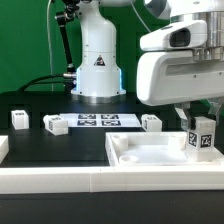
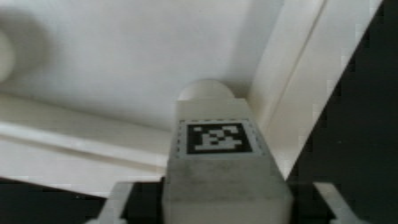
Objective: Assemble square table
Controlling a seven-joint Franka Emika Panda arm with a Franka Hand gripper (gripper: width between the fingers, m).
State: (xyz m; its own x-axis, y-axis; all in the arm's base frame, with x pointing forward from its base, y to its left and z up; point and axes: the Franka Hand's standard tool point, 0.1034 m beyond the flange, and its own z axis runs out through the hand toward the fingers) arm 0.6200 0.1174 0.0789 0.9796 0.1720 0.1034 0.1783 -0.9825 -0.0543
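The white square slab (image 1: 150, 152) with a raised rim lies at the exterior view's right. My gripper (image 1: 200, 124) is shut on a white tagged leg (image 1: 200, 139) and holds it upright over the slab's near right corner. In the wrist view the leg (image 2: 217, 135) sits between my fingers, its rounded end pointing down at the slab (image 2: 125, 60) beside its rim (image 2: 294, 70). I cannot tell if the leg touches the slab. Three other tagged legs lie on the black table: one at far left (image 1: 20, 120), one (image 1: 55, 124) beside it, one (image 1: 150, 122) behind the slab.
The marker board (image 1: 97, 121) lies flat in front of the robot's base (image 1: 97, 75). A long low white border wall (image 1: 90, 185) runs along the near edge. A white piece (image 1: 3, 148) sits at the left edge.
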